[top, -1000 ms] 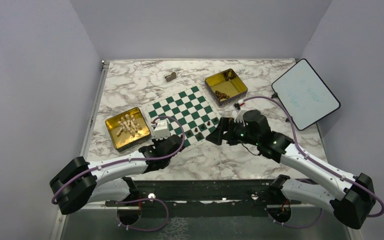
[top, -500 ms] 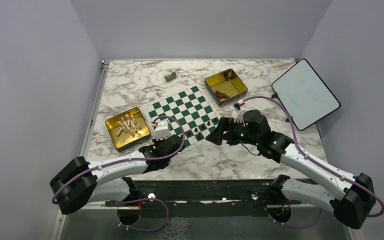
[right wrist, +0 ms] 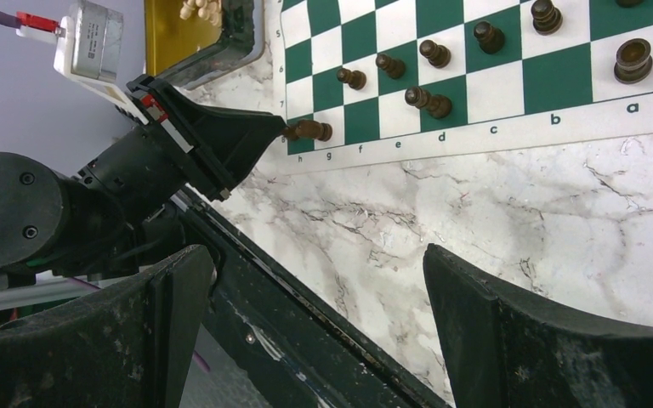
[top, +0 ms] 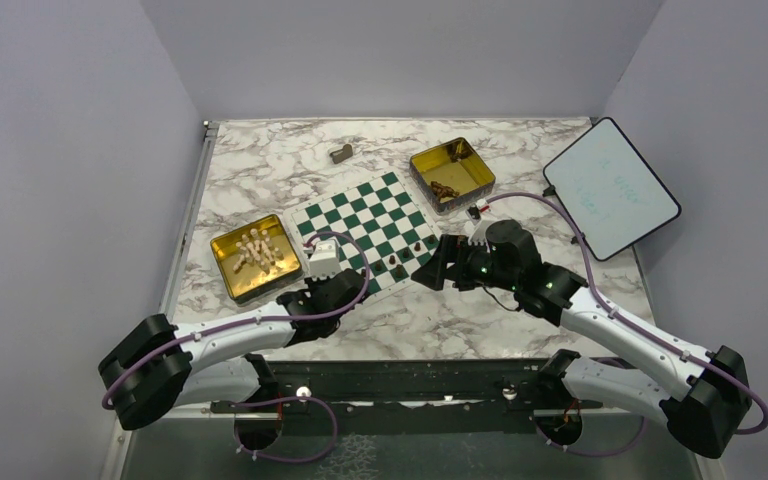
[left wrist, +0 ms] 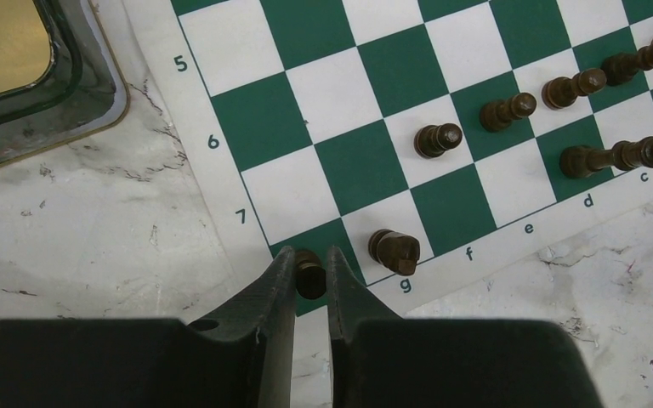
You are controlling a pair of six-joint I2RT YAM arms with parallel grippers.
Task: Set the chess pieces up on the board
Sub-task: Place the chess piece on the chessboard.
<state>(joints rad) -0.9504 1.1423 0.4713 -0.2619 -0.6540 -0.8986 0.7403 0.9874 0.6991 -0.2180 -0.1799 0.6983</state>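
Note:
The green and white board (top: 360,218) lies mid-table. Several dark brown chess pieces (left wrist: 438,140) stand along its near rows, and a knight (left wrist: 394,248) stands on the g corner square. My left gripper (left wrist: 310,255) is at the board's near corner (left wrist: 340,85), its fingers (left wrist: 279,276) pressed on either side of a small dark piece (left wrist: 310,276) on the h square. The right wrist view shows that same piece (right wrist: 310,130) at the left fingertips. My right gripper (right wrist: 316,255) hangs wide open and empty over bare marble, just off the board's near right edge (top: 430,272).
A gold tin (top: 452,175) with dark pieces sits behind the board on the right. Another gold tin (top: 254,255) with pale pieces sits on the left. A grey-tan block (top: 340,153) lies at the back, and a white tablet (top: 610,188) leans at the right.
The left jaws have narrowed onto the dark piece at the board's corner. Neither arm has visibly moved, and the right gripper has stayed wide open.

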